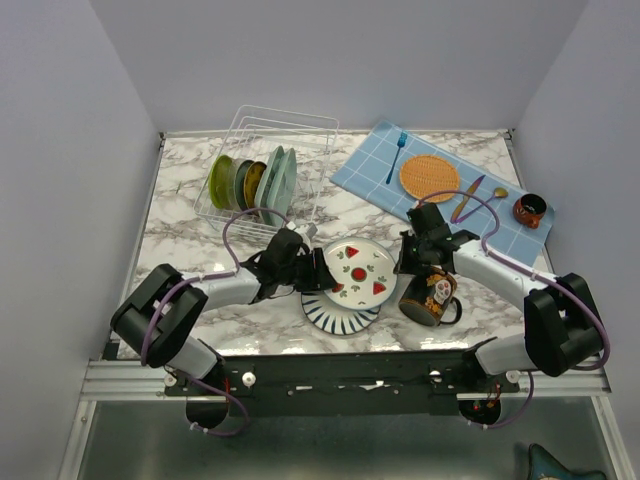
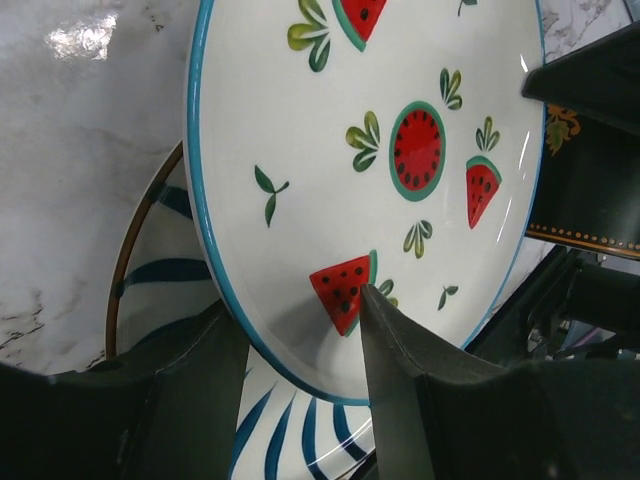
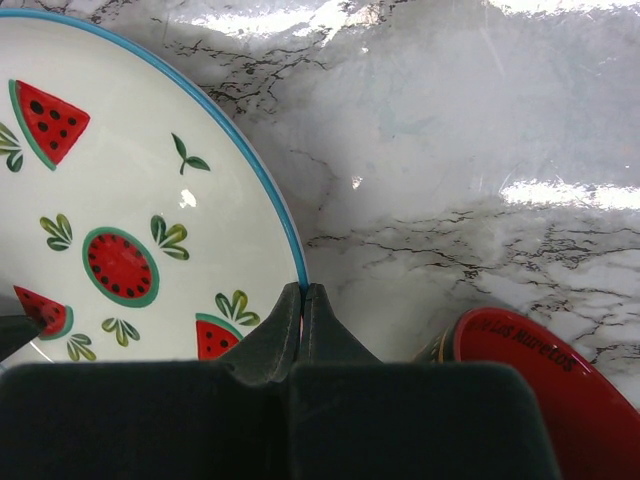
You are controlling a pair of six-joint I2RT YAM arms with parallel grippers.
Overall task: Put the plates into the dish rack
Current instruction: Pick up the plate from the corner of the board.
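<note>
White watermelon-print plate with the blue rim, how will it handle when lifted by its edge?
The white watermelon-print plate looks glossy, so probably slippery. Likely rigid ceramic, so breakable. Gripped at one rim by the right gripper, it may tip.

1. My table point(image 1: 185, 225) is white marble with grey veins. My two arms are bolted at its near edge.
2. Far left on it stands the white wire dish rack point(image 1: 300, 135).
3. Far right lies a blue grid-patterned cloth point(image 1: 365, 165), set askew.
4. Near the middle a blue-striped plate point(image 1: 340, 319) lies flat.
5. Just right of that plate lies a black decorated mug point(image 1: 428, 298) on its side.
</note>
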